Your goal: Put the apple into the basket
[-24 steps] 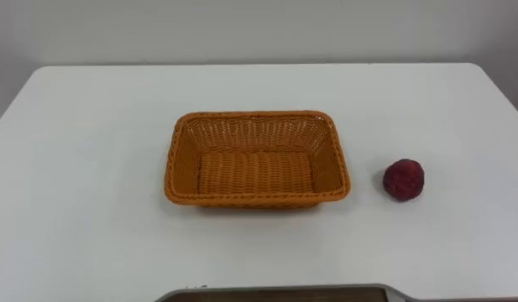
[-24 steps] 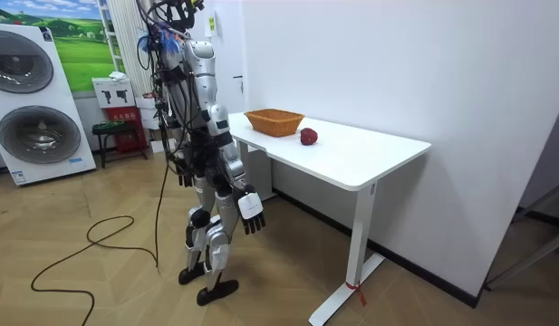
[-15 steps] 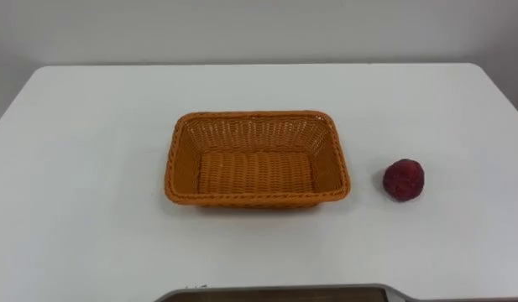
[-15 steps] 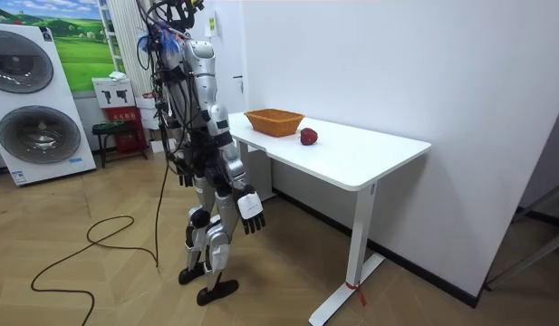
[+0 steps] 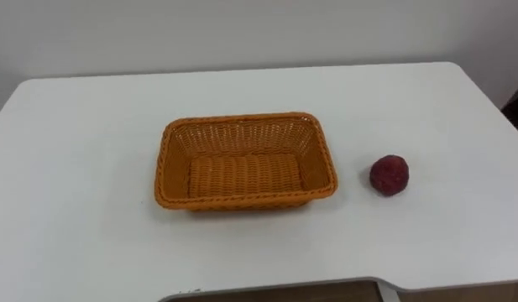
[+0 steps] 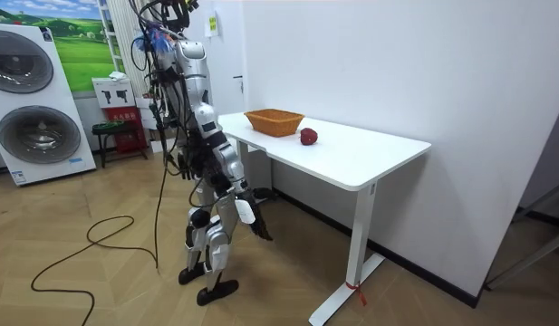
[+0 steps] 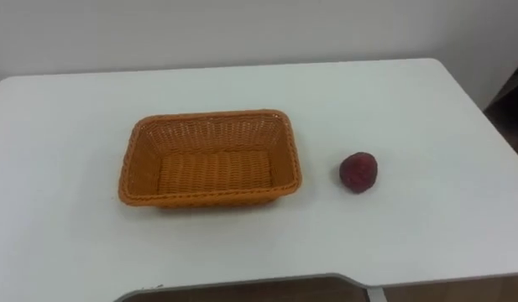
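Right hand (image 6: 245, 210) hangs low at the robot's side in the room view, below the level of the tabletop (image 5: 74, 218) and clear of it, with the arm slanting down and a little forward. It is too small there to tell how far its fingers are spread or whether they hold anything. That view also shows the robot standing upright on the wooden floor (image 6: 98, 290), at the side of the tabletop on the room view's left and facing it.

From the head, the eye views look down on the white tabletop, whose near edge curves across the bottom of the picture. Past that edge, near the middle, sits an orange wicker basket (image 5: 246, 200), rectangular, with its long side toward the robot. Off its right end and apart from it, the dark red apple (image 5: 389, 175) rests on the bare tabletop, its underside hidden. Beyond lies the far edge, against a pale wall (image 5: 242, 33). The room view adds washing machines (image 6: 34, 134) behind the robot.
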You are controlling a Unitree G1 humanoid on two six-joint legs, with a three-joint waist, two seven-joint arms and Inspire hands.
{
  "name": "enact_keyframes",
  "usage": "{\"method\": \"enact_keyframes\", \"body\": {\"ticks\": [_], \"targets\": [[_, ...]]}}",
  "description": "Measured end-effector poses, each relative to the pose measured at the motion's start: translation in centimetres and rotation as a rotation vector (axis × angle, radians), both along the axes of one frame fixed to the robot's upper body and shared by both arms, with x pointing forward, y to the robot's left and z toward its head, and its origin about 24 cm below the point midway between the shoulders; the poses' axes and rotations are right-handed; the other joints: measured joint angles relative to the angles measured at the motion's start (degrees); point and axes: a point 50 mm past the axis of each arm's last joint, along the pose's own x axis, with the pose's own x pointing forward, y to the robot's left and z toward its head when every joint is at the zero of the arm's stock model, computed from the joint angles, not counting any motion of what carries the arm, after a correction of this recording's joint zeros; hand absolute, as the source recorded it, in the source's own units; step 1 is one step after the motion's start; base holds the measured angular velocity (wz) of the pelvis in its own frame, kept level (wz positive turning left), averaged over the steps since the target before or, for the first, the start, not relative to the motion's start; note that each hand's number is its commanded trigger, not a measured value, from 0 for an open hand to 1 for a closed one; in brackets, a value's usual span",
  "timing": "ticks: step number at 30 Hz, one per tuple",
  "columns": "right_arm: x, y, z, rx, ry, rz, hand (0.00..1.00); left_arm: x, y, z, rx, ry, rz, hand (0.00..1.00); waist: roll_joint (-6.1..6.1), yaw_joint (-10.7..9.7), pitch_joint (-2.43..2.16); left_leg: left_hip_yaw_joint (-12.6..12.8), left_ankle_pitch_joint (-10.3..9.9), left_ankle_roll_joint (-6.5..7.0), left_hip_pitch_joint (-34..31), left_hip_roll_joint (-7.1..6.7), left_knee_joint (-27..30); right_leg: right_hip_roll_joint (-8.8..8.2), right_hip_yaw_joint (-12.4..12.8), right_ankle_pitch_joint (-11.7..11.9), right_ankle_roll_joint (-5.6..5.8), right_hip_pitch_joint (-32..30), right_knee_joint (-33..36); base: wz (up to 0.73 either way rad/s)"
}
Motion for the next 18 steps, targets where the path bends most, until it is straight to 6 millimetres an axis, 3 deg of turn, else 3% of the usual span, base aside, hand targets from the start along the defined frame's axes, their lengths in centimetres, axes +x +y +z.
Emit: {"method": "enact_keyframes", "body": {"ticks": [5,12,18], "targets": [[1.6,-3.0,1.9,-0.084,-0.069,-0.278,0.00,0.1,1.0,0.4,0.066,-0.016,0.000,0.00,-0.34,-0.40,-0.32,1.57,0.00,0.00,0.02,0.01,-0.06,0.03,1.33,-0.09,0.05,-1.04,1.23,-0.14],[3.3,-5.3,4.3,-0.189,-0.038,-0.396,0.00,0.5,1.5,0.7,0.111,-0.052,-0.011,0.00,-1.06,-0.68,-0.42,2.36,0.01,0.01,-1.07,0.02,0.01,-0.07,1.41,-0.26,0.16,-2.32,2.23,-0.02],[6.8,-7.9,9.4,-0.425,-0.059,-0.416,0.00,0.1,1.6,0.9,0.116,-0.054,-0.016,0.00,-1.02,-1.26,-0.43,2.18,0.12,0.19,-2.48,-0.04,0.06,-0.04,1.41,-0.15,0.19,-4.01,2.31,0.00]]}}
